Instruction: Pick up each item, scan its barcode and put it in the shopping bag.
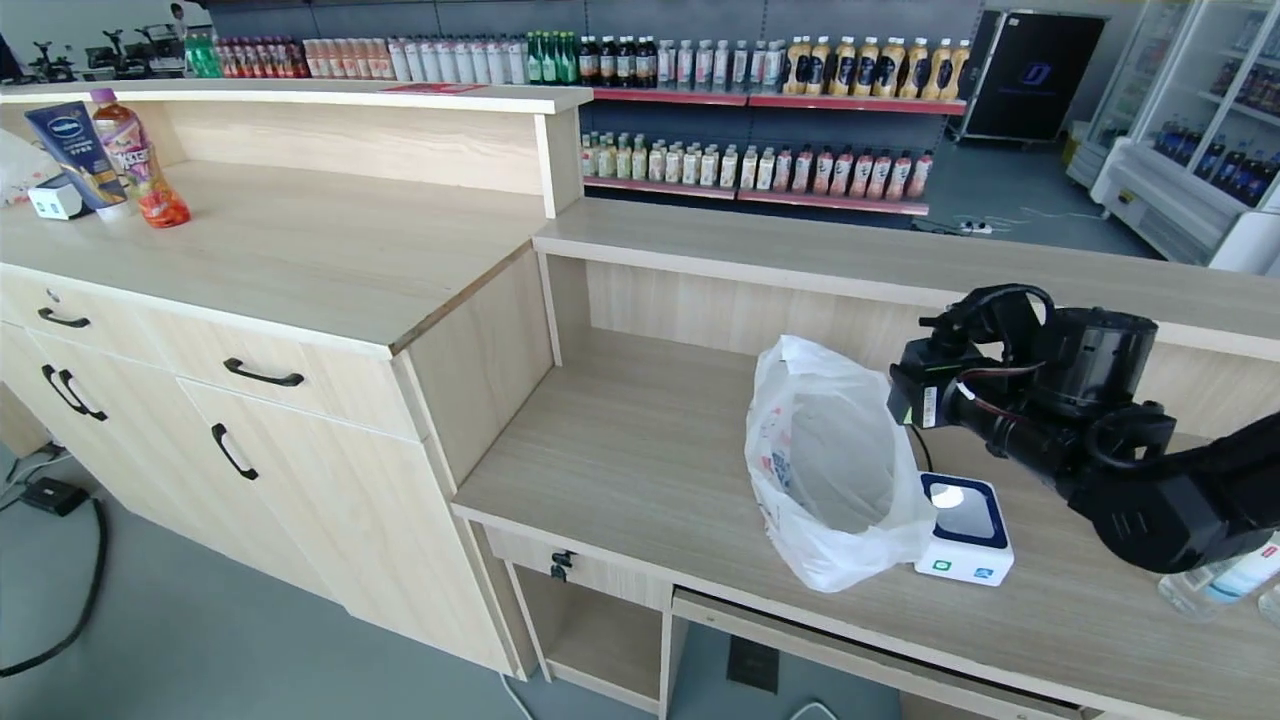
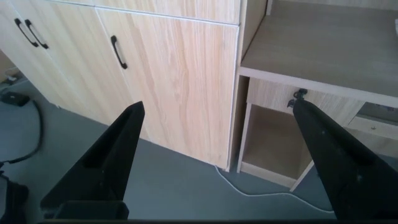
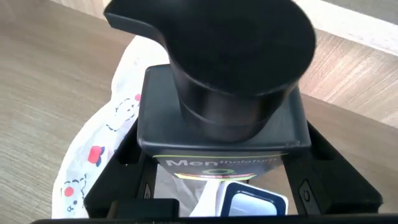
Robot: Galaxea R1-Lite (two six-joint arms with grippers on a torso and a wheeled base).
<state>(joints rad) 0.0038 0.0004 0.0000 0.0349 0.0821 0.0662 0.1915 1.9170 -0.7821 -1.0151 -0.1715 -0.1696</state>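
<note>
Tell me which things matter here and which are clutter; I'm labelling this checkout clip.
Job: held dark bottle, shopping bag, scanner, clear bottles at the counter's edge.
Lying about: juice bottle, blue carton, small white box, shelf drinks.

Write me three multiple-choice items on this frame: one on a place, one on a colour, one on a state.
1. Where does the scanner stand?
A. On the higher counter
B. On the lower counter, beside the shopping bag
C. Inside the bag

2. What colour is the cap of the bottle in the right gripper?
A. Black
B. Purple
C. White

3. How is the left gripper?
A. Open and empty
B. Shut on a bottle
C. Shut on the bag

Key: 1 B, it sits right against the bag; 2 A, the right wrist view shows a black cap; 3 A, its jaws stand wide apart with nothing between.
</note>
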